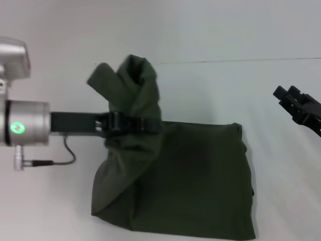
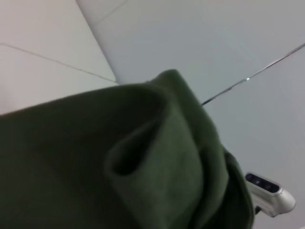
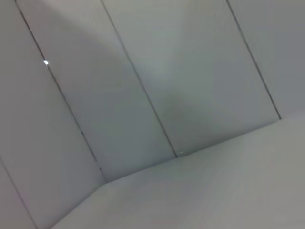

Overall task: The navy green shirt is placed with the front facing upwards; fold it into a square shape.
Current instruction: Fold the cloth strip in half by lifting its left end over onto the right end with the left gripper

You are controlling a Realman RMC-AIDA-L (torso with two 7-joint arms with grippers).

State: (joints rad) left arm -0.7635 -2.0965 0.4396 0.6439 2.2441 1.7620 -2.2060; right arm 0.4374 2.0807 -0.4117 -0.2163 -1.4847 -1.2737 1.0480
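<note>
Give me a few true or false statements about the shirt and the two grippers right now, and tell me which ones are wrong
1. The left gripper is shut on the navy green shirt. True.
2. The whole shirt lies flat on the white table. False: the part held by the left gripper is bunched and lifted, while the rest lies flat.
3. The right gripper is holding the shirt's other edge. False: it sits off to the right, apart from the shirt, holding no cloth.
4. In the left wrist view, green cloth fills most of the picture. True.
5. The cream chest print is showing. False: only plain green cloth shows.
</note>
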